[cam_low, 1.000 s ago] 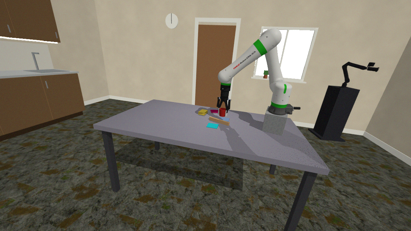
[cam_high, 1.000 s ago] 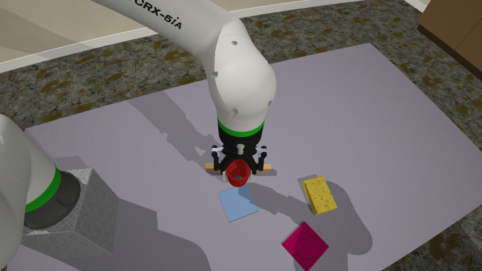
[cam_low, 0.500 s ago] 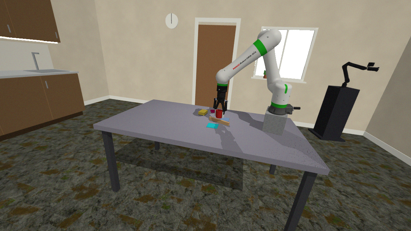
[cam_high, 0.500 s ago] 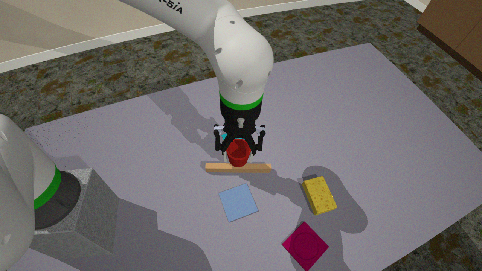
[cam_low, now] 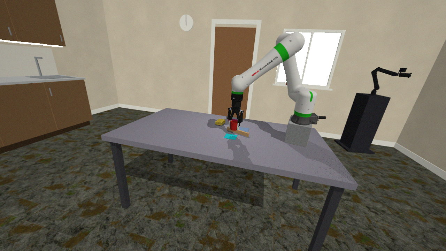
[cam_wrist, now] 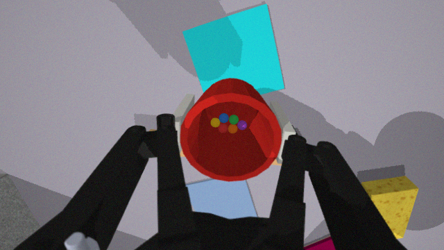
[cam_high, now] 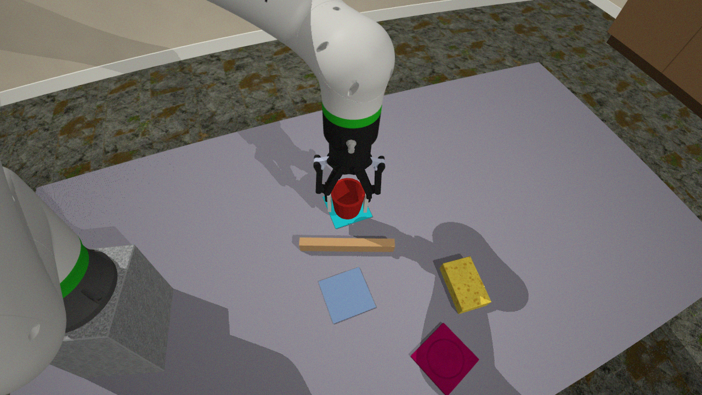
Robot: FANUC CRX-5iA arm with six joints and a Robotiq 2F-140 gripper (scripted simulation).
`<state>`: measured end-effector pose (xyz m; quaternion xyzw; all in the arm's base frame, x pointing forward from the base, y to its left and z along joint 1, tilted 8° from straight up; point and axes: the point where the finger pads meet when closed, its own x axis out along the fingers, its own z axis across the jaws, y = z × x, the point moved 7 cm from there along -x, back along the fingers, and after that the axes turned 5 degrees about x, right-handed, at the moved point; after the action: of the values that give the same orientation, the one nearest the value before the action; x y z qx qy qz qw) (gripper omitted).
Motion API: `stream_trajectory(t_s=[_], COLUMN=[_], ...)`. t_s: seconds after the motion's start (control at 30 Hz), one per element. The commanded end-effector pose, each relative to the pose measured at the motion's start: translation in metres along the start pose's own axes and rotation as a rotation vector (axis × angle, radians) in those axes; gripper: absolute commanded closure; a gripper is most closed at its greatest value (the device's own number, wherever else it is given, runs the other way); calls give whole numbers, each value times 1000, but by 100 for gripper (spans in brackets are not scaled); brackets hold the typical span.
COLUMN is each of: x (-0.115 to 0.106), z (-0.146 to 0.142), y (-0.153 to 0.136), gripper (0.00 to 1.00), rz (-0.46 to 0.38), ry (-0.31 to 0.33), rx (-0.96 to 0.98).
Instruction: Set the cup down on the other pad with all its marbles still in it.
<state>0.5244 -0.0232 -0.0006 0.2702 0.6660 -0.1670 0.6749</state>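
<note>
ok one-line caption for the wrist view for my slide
Hand grips a red cup of six marbles above the table, cyan pad just ahead.

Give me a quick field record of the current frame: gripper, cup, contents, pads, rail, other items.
gripper: the gripper is shut on the red cup
cup: upright, held off the table, not yet set down
contents: six marbles on the cup floor
target pad: cyan pad, just beyond the cup in the wrist view
other pad: light blue pad, across the wooden rail from the cyan one
rail: lies between the two pads
other items: yellow sponge, magenta coaster
</note>
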Motion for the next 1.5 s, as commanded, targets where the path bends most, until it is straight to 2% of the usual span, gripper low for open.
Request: stream_trajectory(t_s=[0.0, 0.47, 1.13, 1.47], x=[0, 0, 1, 19], z=[0, -2, -3, -3], y=[9, 38, 40, 40], gripper=[51, 51, 51, 51], rz=[-1, -1, -1, -1], ry=[0, 0, 0, 0], rx=[0, 0, 0, 0])
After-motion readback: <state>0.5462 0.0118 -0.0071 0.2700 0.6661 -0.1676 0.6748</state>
